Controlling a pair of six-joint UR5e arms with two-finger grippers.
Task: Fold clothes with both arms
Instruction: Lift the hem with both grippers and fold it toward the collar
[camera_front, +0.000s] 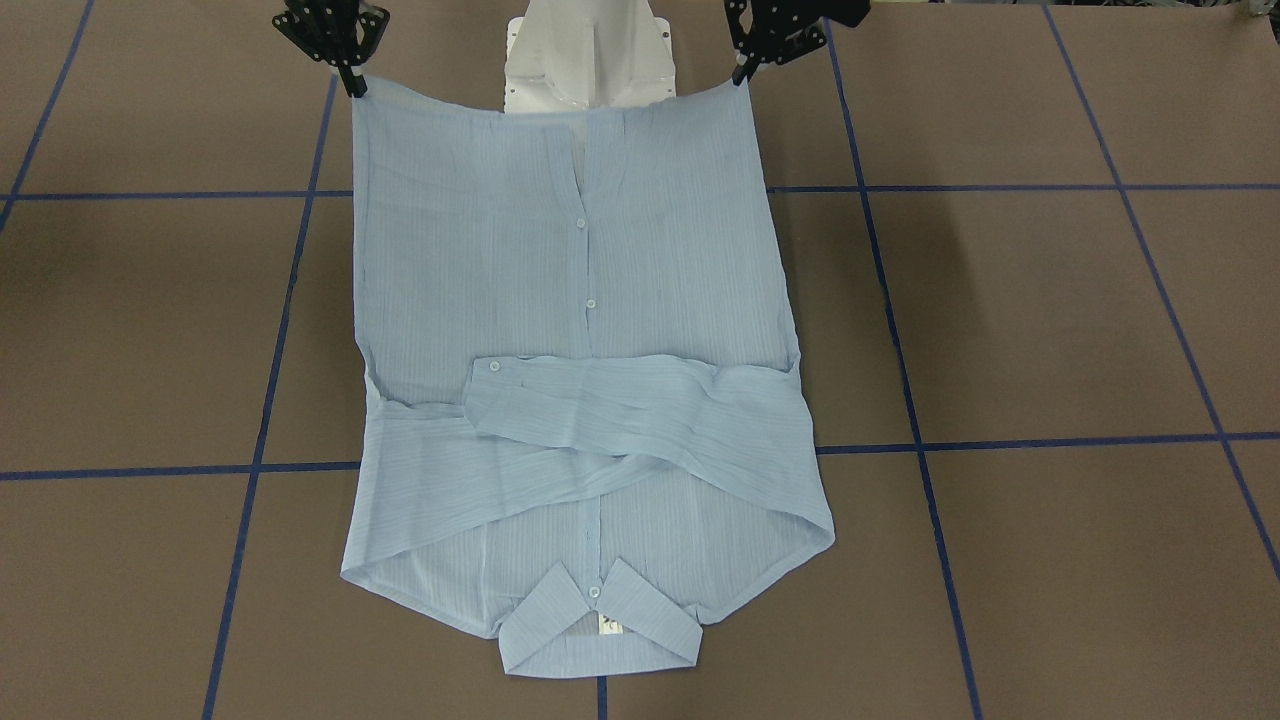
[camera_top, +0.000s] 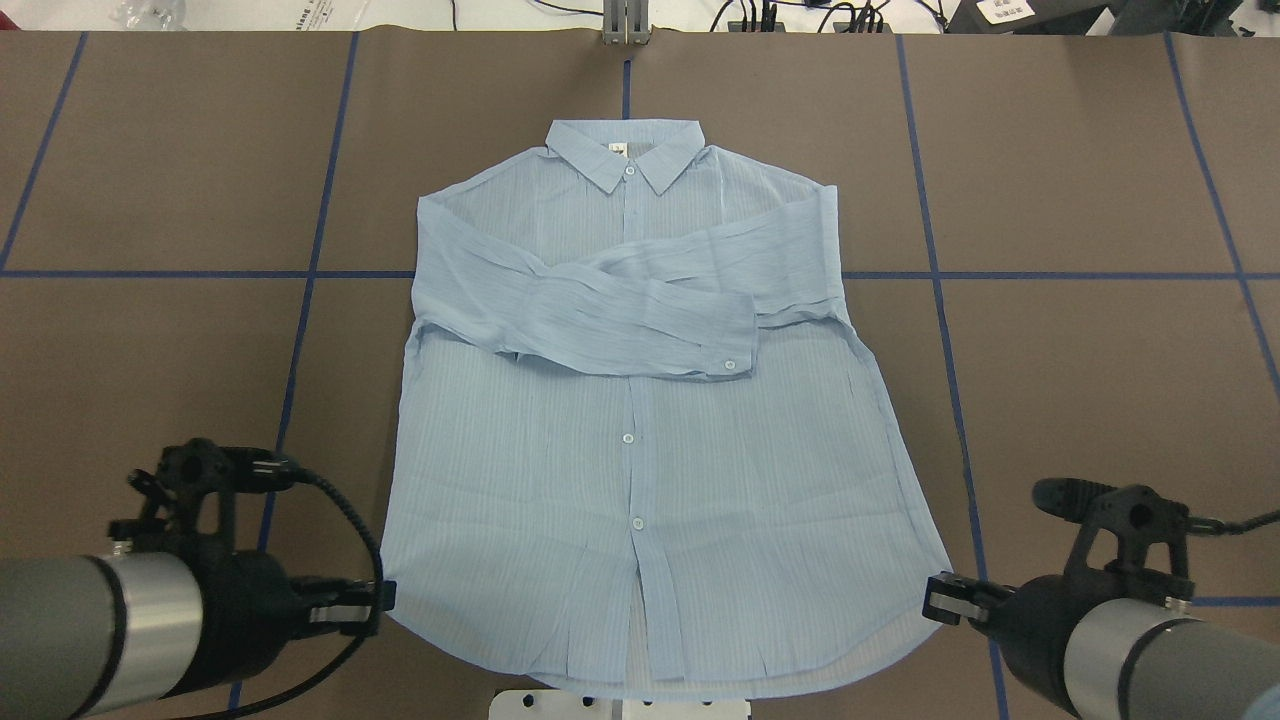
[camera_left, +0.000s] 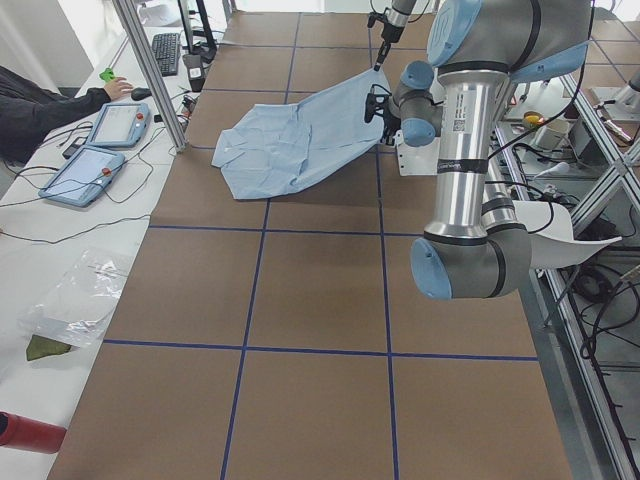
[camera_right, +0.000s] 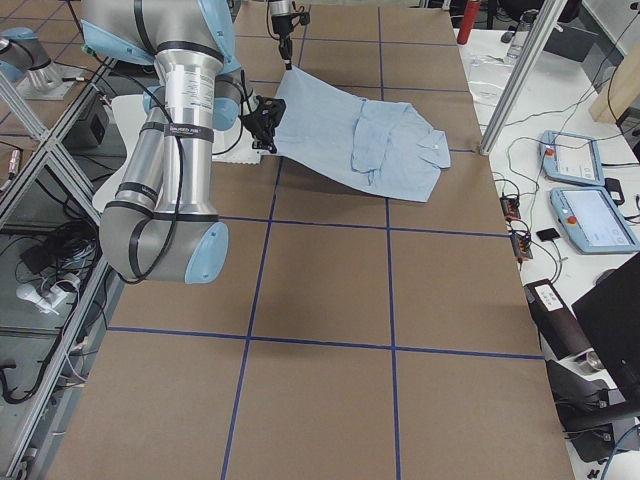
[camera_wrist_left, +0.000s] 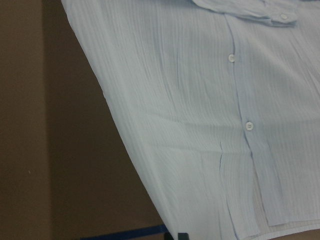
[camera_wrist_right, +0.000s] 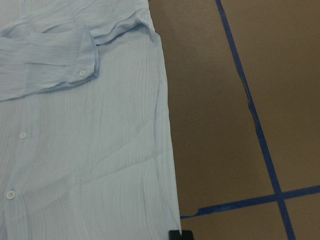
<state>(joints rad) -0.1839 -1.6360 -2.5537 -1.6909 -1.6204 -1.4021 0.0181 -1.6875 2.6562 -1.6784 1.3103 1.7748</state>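
As we look down from over the robot's shoulders, the light-blue striped shirt (camera_top: 640, 470) lies front up in the middle of the brown table (camera_top: 1080, 380), its collar (camera_top: 625, 155) on the side away from the robot and its hem toward the robot's base. Both sleeves (camera_top: 600, 300) are folded across the chest, one over the other, and the upper one ends in a buttoned cuff (camera_top: 735, 352) to the right of the button line. Small white buttons (camera_top: 628, 437) run down the closed front.

We find the left pincer (camera_top: 386, 596) at the shirt's left hem corner and the right pincer (camera_top: 934, 590) at the right hem corner, each meeting the cloth at its outermost edge. From across the table we see each pincer closed narrowly on its corner, holding it. The hem hangs in a shallow curve between them, in front of the white pedestal (camera_front: 590, 60). The side views show the hem end raised off the table, and the cloth slopes down to the collar end, which rests flat.

Each wrist camera looks along one side edge of the shirt with bare table beside it. A black fingertip (camera_wrist_right: 175, 234) shows at the lower edge of the right wrist picture. Blue tape lines (camera_top: 300, 330) cross the table under and around the shirt.
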